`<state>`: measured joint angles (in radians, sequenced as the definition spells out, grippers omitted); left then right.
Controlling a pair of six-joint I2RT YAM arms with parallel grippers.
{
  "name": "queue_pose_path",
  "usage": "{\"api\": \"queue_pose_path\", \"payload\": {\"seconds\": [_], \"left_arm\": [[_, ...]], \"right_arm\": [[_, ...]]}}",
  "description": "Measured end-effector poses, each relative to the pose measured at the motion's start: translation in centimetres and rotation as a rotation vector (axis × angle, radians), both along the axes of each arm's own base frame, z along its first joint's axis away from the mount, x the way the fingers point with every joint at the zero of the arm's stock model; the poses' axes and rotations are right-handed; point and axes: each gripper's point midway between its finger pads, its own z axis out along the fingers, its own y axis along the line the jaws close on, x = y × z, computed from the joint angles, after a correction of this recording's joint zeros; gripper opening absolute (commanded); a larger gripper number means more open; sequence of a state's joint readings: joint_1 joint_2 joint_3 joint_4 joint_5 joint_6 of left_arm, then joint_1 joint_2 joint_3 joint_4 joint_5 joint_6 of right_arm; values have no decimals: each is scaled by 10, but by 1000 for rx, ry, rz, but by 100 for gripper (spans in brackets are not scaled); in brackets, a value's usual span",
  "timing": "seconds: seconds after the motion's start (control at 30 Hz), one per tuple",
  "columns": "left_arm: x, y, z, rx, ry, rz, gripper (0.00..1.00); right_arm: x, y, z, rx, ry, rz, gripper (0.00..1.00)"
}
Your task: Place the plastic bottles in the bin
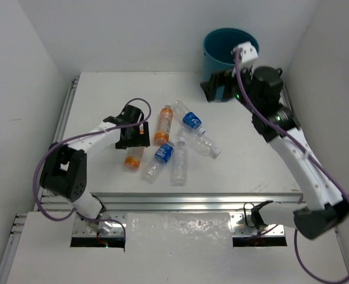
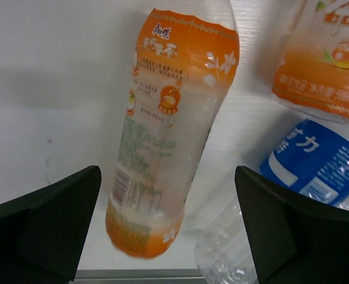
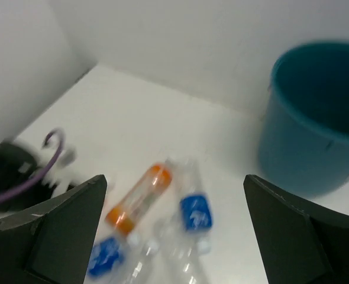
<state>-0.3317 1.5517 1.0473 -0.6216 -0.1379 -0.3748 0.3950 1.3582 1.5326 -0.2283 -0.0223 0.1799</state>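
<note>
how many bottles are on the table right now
6: an orange bottle mid-table, another under the left gripper, two blue-label ones and two clear ones beside them. The bin may hide more.

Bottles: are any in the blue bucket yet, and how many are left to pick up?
Done: I can't see any bottle inside the bin; its inside is dark and partly hidden.
In hand: nothing is held. The left gripper is open around an orange bottle. The right gripper is open and empty beside the bin.
Left: six bottles lie on the table.
</note>
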Motion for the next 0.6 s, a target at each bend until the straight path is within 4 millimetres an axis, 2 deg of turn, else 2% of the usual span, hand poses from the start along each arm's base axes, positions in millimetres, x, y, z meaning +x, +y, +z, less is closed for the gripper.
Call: {"api": "queue_pose_path", "payload": {"seconds": [0.03,0.1,0.13,0.2,0.23,0.27,0.3,0.37,0.47,0.53,0.6], "left_arm": [[2,-1,-6,7,16,-1,84],[0,0,-22,24,65,1,74],[-4,2,-31,37,96,2,58],[-11,6,-47,64,149,13,45],[-11,7,-49,67,155,17,21],[-10,8,-48,71,149,29,6],[-9,11,-46,75,139,42,0],[-8,16,-40,89,117,62,0],[-13,31,-28,125,87,116,0],[-14,37,-4,128,14,142,0],[-9,37,37,81,-125,151,0]], "right_arm": [[-22,-1,-14,7,29,30,99],[-49,-4,-39,14,87,62,99],[-58,-5,-51,20,111,74,99],[-69,-4,-75,22,164,95,99],[-74,-2,-87,23,196,109,99],[-77,2,-96,24,222,131,99],[-81,7,-104,30,248,160,99],[-91,17,-115,53,291,227,99],[-107,36,-116,125,339,340,99],[-117,49,-109,187,358,424,99],[-124,62,-99,255,366,507,99]]}}
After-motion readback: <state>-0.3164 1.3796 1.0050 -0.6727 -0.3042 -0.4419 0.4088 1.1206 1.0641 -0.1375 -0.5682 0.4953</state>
